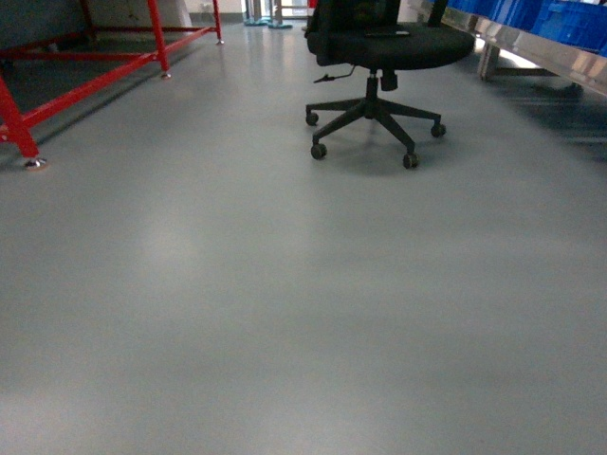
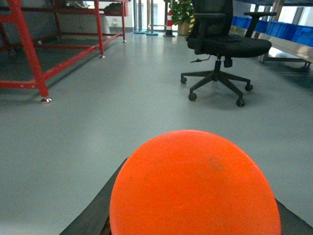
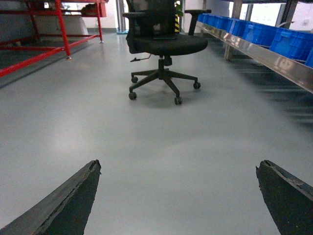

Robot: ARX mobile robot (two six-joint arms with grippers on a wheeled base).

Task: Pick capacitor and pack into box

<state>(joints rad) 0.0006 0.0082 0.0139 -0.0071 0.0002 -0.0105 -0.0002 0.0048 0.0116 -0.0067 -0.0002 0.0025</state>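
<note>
Neither the pale pink box nor any loose capacitor shows in any view; all three look out over a bare grey floor. In the left wrist view a round, smooth orange object, possibly the capacitor though I cannot tell, fills the near foreground with the left gripper's dark fingers at either side, apparently clamped on it. The right gripper stands wide apart and empty. The main risk is travel: a black wheeled office chair sits far and right of centre, beside a steel shelf of blue plastic bins, with a red steel frame far left. A jolt could shake the rounded object loose.
</note>
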